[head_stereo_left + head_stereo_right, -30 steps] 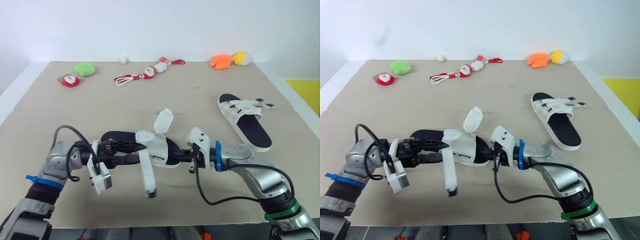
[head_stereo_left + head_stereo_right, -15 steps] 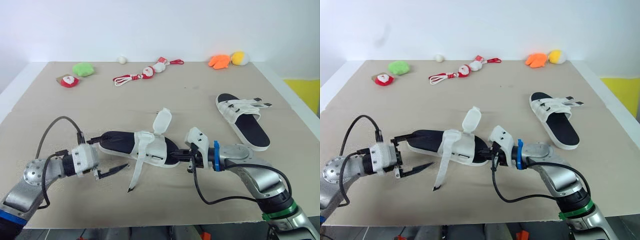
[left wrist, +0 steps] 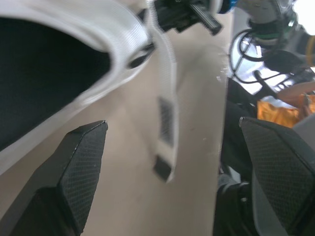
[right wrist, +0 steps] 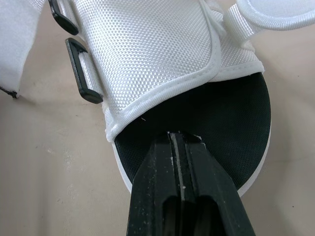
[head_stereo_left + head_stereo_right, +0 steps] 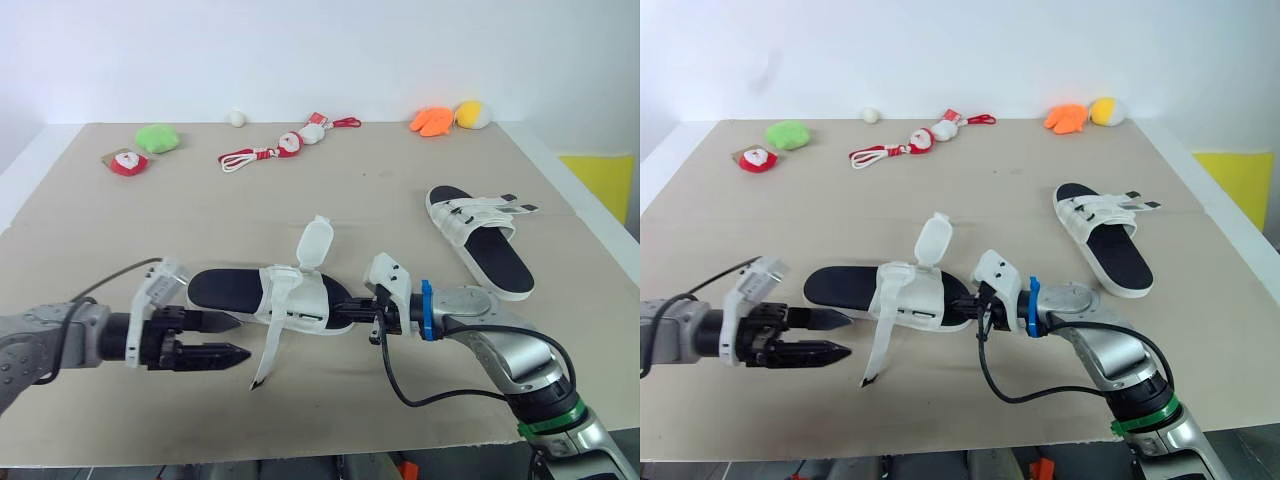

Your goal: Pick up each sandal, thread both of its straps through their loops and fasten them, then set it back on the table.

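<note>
A white-strapped sandal with a black sole (image 5: 262,294) lies near the table's front middle. One strap (image 5: 268,340) hangs loose off its near side and a second flap (image 5: 313,241) stands up. My right gripper (image 5: 347,311) is shut on the toe end of the sole (image 4: 231,123), beside the black loops (image 4: 82,84). My left gripper (image 5: 228,338) is open just left of the heel, touching nothing; the dangling strap (image 3: 165,113) is just beyond its fingertips. The second sandal (image 5: 480,240) lies at the right, straps across its upper.
Along the far edge lie a green plush (image 5: 155,137), a red-white toy (image 5: 123,162), a white ball (image 5: 236,117), a red cord with figures (image 5: 285,147), and orange (image 5: 433,122) and yellow (image 5: 470,113) toys. The table's right edge (image 5: 590,225) runs close to the second sandal.
My left gripper let go of the long strap, drew back to the left and now stands open. The long strap dropped and hangs loose. The right gripper kept its hold.
</note>
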